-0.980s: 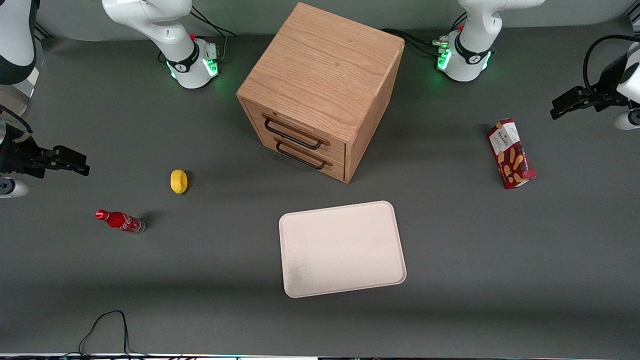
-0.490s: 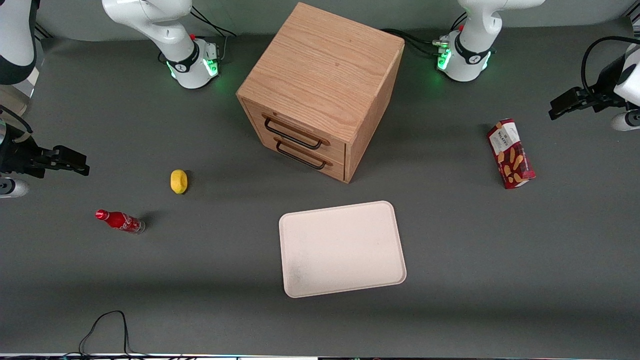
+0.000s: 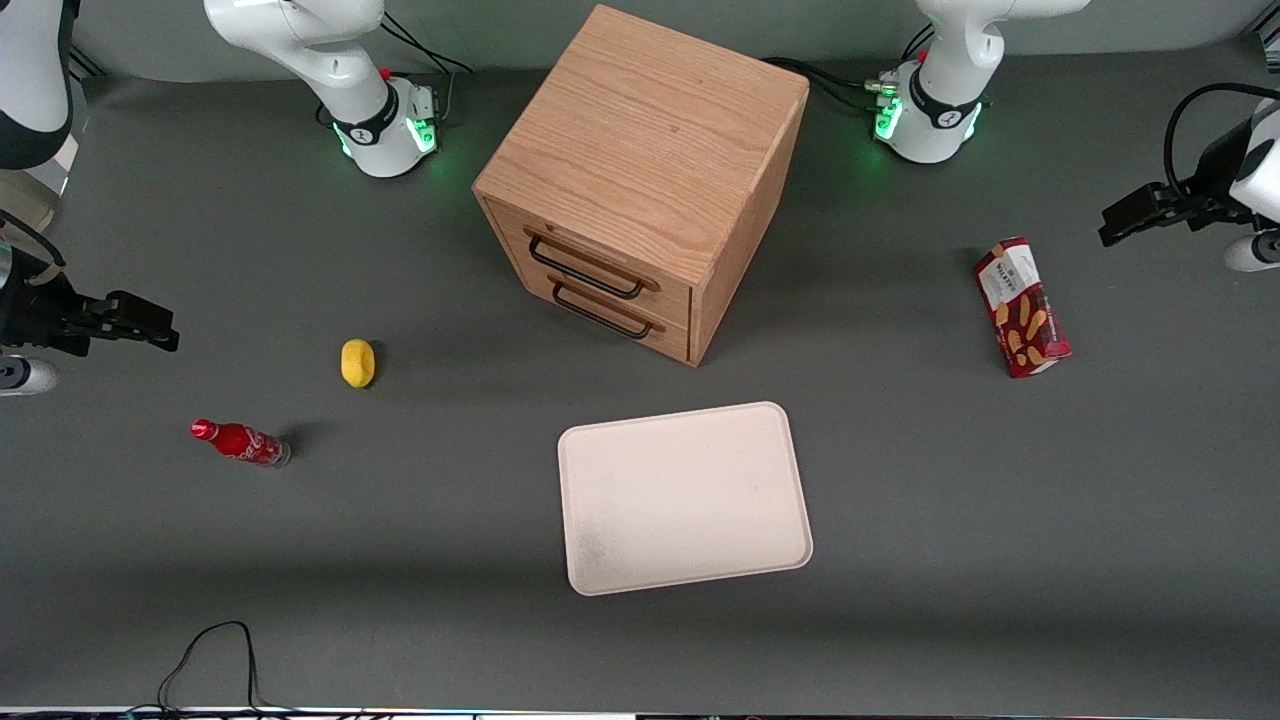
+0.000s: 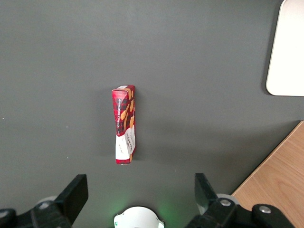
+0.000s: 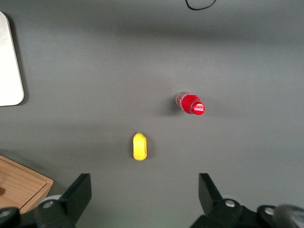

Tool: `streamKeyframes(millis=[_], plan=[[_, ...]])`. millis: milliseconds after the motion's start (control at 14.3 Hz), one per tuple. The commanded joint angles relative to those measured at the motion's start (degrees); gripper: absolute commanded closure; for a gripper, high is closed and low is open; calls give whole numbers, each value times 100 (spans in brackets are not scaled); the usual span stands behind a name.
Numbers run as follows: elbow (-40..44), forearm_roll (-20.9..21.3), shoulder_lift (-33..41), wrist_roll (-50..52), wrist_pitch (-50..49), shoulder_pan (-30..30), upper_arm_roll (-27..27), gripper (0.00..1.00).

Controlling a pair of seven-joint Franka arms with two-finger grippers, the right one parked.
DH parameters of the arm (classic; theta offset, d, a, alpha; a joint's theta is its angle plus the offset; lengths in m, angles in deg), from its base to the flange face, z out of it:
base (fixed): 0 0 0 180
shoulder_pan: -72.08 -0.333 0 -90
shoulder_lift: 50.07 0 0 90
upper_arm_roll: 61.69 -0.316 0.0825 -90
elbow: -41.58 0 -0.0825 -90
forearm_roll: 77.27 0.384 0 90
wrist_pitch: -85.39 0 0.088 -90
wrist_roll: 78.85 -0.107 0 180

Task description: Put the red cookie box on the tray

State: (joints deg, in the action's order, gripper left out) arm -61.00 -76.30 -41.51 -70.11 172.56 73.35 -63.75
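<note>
The red cookie box (image 3: 1021, 306) lies flat on the grey table toward the working arm's end, its white label end pointing away from the front camera. In the left wrist view the red cookie box (image 4: 124, 124) lies lengthwise ahead of the fingers. The cream tray (image 3: 684, 497) sits near the table's middle, nearer the front camera than the cabinet, with nothing on it; one corner of the tray (image 4: 286, 47) shows in the wrist view. My left gripper (image 3: 1115, 225) hovers above the table, a little farther from the front camera than the box and apart from it. The gripper (image 4: 140, 190) is open and holds nothing.
A wooden two-drawer cabinet (image 3: 640, 180) stands between the two arm bases. Toward the parked arm's end lie a yellow lemon (image 3: 357, 362) and a small red soda bottle (image 3: 240, 442). A black cable (image 3: 210, 655) loops at the table's front edge.
My left gripper has shifted only slightly, staying high near the box. The box, the tray and the other things have not moved.
</note>
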Motion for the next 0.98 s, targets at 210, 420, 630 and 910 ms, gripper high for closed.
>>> streamKeyframes(millis=[210, 420, 630, 910], plan=[[89, 35, -30, 22, -296, -22, 22, 0], [27, 43, 5, 13, -288, -40, 4, 0], [18, 52, 23, 39, -331, -31, -5, 0], [-17, 158, 93, -4, -455, -66, -5, 0]])
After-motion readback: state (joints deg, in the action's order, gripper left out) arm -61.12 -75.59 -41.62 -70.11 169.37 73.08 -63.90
